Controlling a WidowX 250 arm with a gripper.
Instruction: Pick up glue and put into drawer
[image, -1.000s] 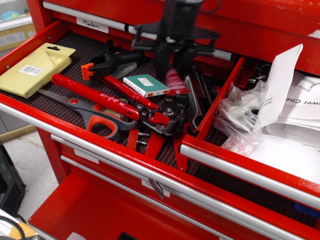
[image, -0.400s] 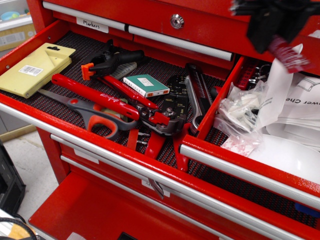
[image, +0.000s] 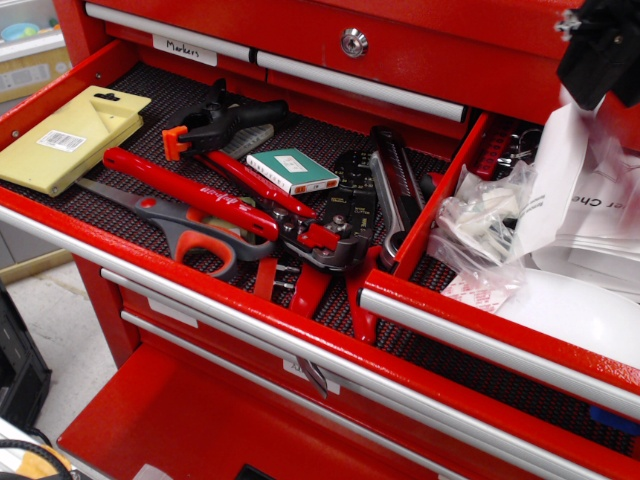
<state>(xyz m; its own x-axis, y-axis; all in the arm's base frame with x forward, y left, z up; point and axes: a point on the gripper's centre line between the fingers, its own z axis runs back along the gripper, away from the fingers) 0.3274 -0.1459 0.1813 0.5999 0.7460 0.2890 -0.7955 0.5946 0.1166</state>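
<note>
observation.image catches only the lower part of your gripper (image: 605, 50), a dark blur at the far right corner of the tool chest, above the back of the narrower drawer (image: 500, 345). The fingertips are cut off by the frame edge, so I cannot tell whether the jaws are clenched or released. The glue tube is nowhere to be seen. It is not among the red-handled pliers (image: 200, 190) and the green-and-white box (image: 292, 170) in the wider drawer (image: 170, 95), nor on top of the clutter on the right. If you have it, it is hidden by the gripper or lies out of frame.

The step in hand looks like the carry to the drop. Stay over the narrower drawer, clear of the red dividing wall (image: 440, 220) at its left edge. The drawer is crowded: loose white papers (image: 590, 210) stand up at the back, and crumpled plastic bags (image: 480, 225) fill the left side. Come down toward a flat patch of paper. Avoid the upright sheet, which could snag a finger. Release low, so the tube settles and does not bounce over the front rail.
</note>
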